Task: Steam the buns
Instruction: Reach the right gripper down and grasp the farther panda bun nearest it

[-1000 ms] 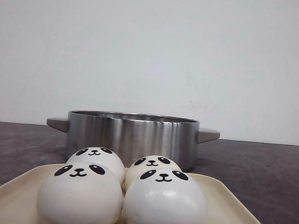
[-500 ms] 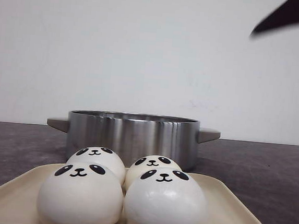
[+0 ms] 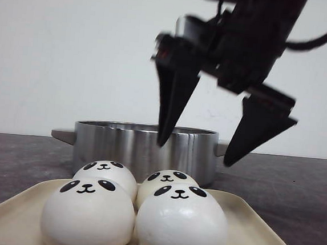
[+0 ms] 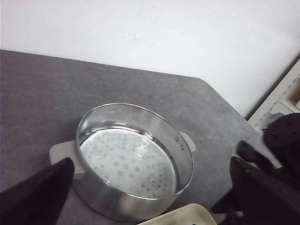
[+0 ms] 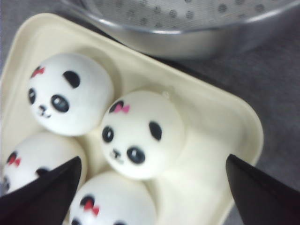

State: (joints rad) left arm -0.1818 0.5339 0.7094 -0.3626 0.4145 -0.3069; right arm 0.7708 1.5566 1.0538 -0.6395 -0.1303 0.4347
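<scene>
We saw the 4 buns (image 3: 135, 212) sitting close together on a cream tray (image 3: 251, 233) at the near edge of the dark grey table (image 3: 295, 185), 2 in front and 2 behind, their panda faces turned toward the front camera. Just behind the tray stood a steel steamer pot (image 3: 144, 146) with grey side handles, and its perforated floor (image 4: 124, 161) held nothing. The right gripper (image 3: 199, 143) hung above the buns and in front of the pot, its 2 dark fingers spread wide and gripping nothing, hiding part of the pot's rim and right handle. The left gripper (image 4: 150, 197) was held high and back from the pot, likewise spread wide and unladen. A white wall (image 3: 72, 51) stood behind the table.
</scene>
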